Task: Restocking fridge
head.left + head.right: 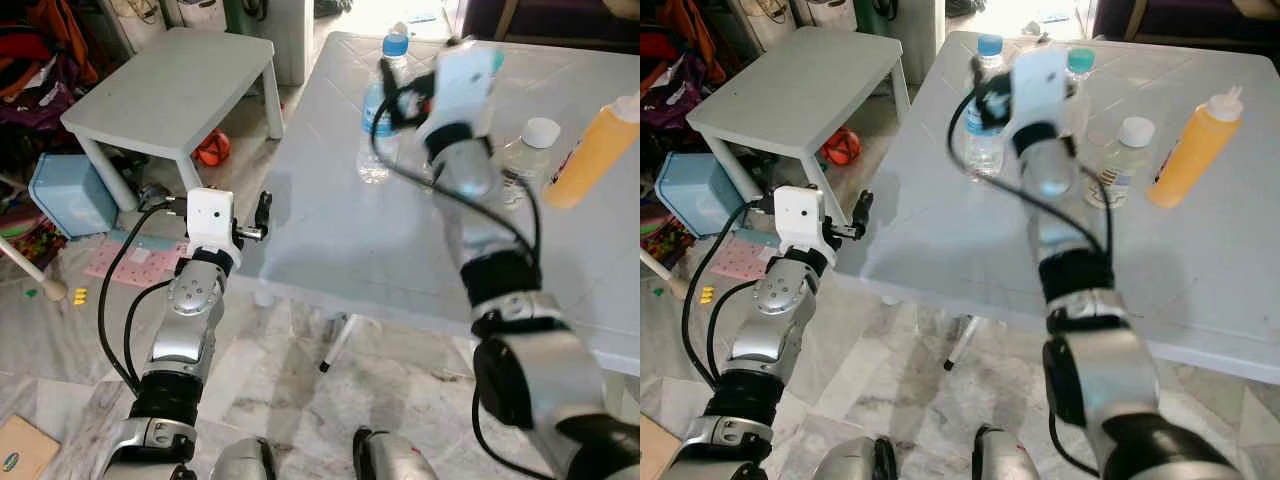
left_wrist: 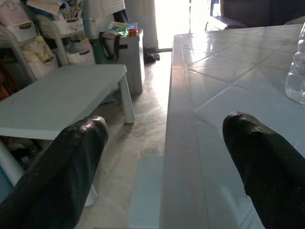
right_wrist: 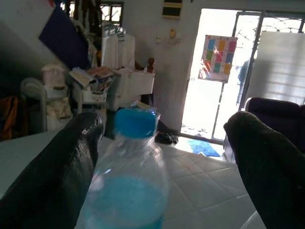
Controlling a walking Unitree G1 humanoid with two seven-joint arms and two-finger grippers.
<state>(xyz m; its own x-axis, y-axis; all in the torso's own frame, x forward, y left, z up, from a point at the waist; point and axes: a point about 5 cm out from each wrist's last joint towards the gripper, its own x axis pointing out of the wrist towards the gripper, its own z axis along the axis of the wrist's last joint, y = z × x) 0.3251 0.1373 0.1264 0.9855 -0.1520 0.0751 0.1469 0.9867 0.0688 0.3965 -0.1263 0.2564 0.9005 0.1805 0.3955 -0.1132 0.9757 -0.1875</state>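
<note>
right pincer (image 3: 162,157) hangs wide open over the white table (image 1: 330,230), its fingers either side of the blue-capped water bottle (image 1: 383,110) but not touching it; left pincer (image 2: 167,167) is spread too, idle at the table's near edge. that bottle looks full, so fairly heavy, thin-walled and slick; i'd squeeze it mid-body, below the shoulder, not the cap.

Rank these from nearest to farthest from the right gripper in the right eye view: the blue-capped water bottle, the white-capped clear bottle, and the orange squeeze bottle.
1. Blue-capped water bottle, just beyond the right gripper, toward the robot's left.
2. White-capped clear bottle, to the gripper's right, mid-table.
3. Orange squeeze bottle, farthest, further right on the white table.
</note>
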